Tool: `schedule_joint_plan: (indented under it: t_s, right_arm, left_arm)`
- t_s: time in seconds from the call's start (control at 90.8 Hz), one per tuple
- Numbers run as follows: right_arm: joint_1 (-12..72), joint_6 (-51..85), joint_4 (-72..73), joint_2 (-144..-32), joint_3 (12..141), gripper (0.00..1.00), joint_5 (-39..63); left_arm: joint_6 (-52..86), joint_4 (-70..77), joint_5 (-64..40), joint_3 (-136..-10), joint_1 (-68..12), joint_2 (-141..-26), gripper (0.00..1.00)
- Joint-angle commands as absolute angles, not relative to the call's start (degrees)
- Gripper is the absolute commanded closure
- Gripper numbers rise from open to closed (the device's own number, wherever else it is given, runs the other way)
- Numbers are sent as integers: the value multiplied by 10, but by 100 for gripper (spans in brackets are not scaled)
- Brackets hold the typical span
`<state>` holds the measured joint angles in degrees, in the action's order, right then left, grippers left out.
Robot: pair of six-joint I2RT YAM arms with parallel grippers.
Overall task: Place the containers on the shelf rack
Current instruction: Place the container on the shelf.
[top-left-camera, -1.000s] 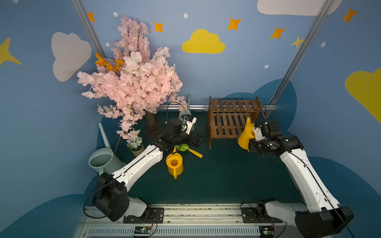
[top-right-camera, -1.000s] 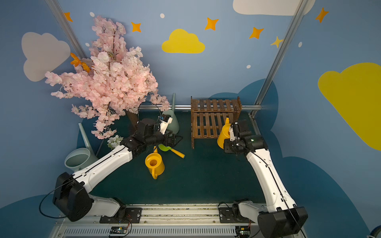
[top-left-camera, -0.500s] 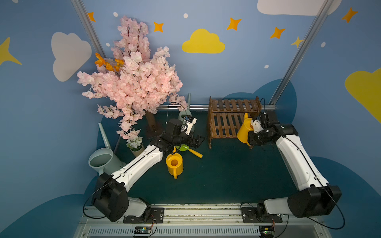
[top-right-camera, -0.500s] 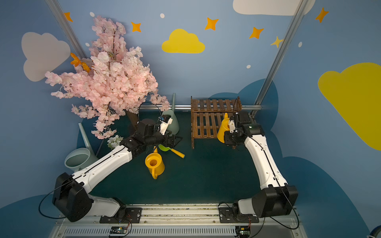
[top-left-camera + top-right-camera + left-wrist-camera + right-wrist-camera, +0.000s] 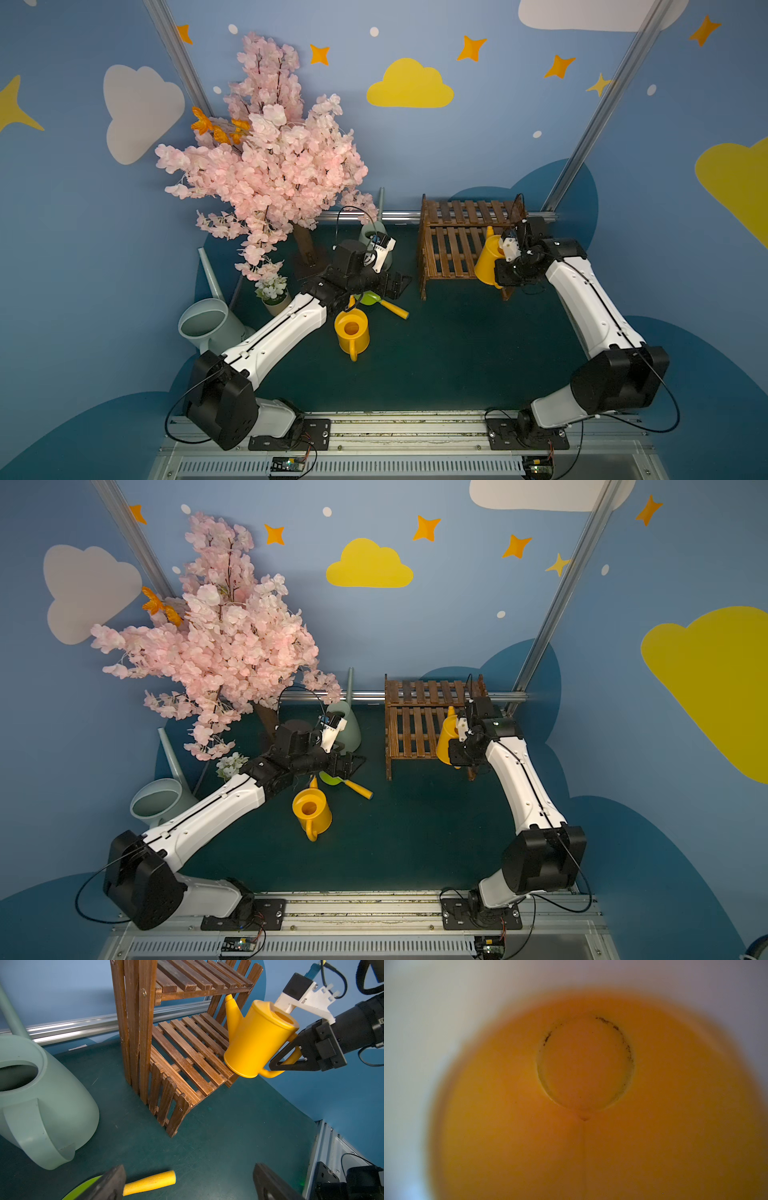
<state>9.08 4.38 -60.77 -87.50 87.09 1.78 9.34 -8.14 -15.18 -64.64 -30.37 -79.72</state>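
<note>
Yellow can (image 5: 257, 1041): tilted by shelf rack (image 5: 187, 1053).
Right jaws: gripping handle (image 5: 270, 1073).
Left jaws: wide, empty.
Next: level it, then lower.

Both top views look steeply down from above my base rail (image 5: 395, 424), sharing the whole table (image 5: 436, 353). My left wrist camera faces the shelf rack (image 5: 187, 1053), near; my right looks point-blank, blurred, into a yellow can (image 5: 583, 1147).

A blurred yellow can (image 5: 583, 1088) fills the right wrist view.
</note>
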Motion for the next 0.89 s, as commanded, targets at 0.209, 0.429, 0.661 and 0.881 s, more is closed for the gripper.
schedule_joint_plan:
  t_s: [0.209, 0.429, 0.661, 0.881]
  right_arm:
    - [87, 35, -611, -889, 899, 91, -23]
    - [86, 30, -602, -912, 899, 90, -23]
    - [84, 32, -574, -925, 897, 84, -31]
    - [81, 30, -564, -946, 898, 73, -29]
  left_arm:
    - [87, -92, -151, -643, -301, -787, 0]
    - [87, -94, -155, -645, -301, -786, 0]
    - [85, -100, -147, -642, -302, -776, 0]
    - [84, -111, -147, -639, -301, -771, 0]
